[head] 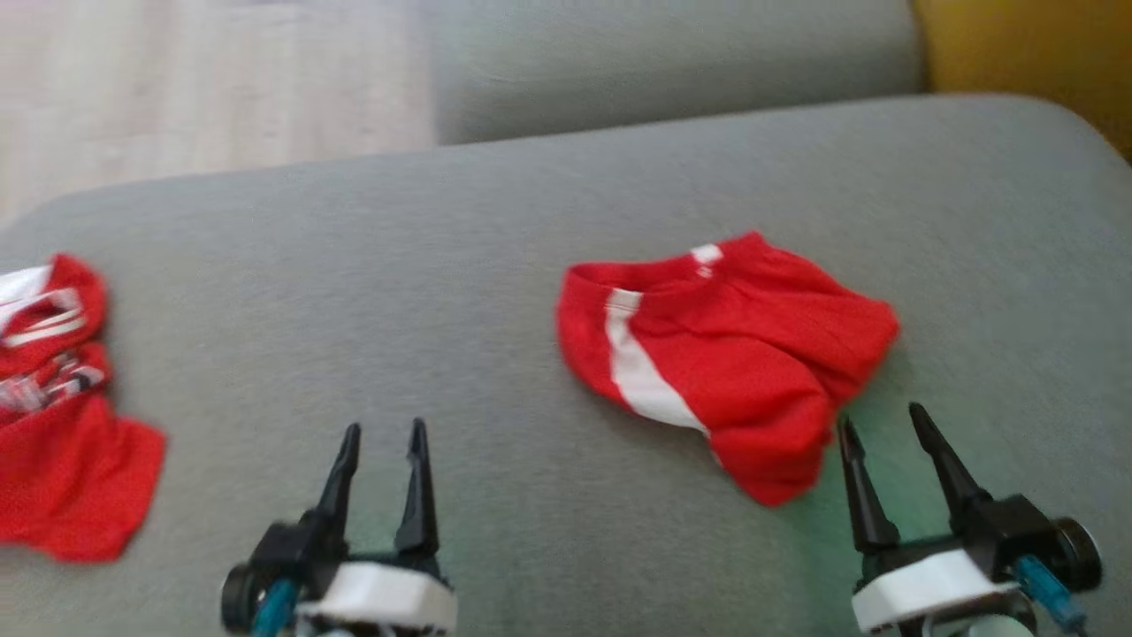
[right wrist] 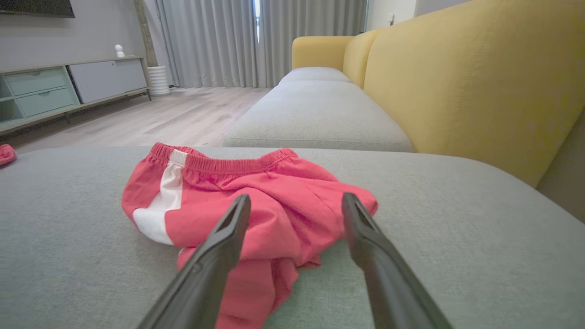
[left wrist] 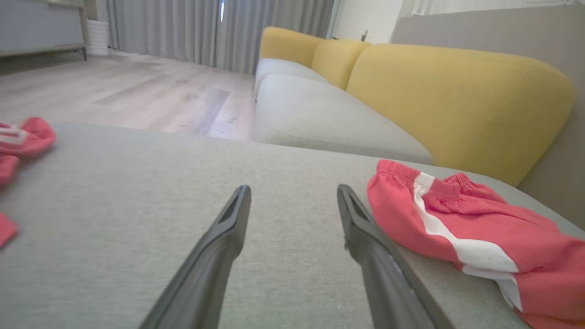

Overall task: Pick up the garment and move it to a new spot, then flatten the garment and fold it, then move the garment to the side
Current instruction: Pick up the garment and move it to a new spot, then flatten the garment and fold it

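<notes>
The red shorts [head: 734, 354] lie crumpled on the grey sofa cushion [head: 442, 265]. The right gripper [head: 880, 417] sits just beside their near edge and the left gripper [head: 385, 427] well to their left, both with fingers apart and empty. Pinching only one loose layer could bunch the shorts. The other red garment [head: 62, 425] far to their left could be grabbed by mistake.
</notes>
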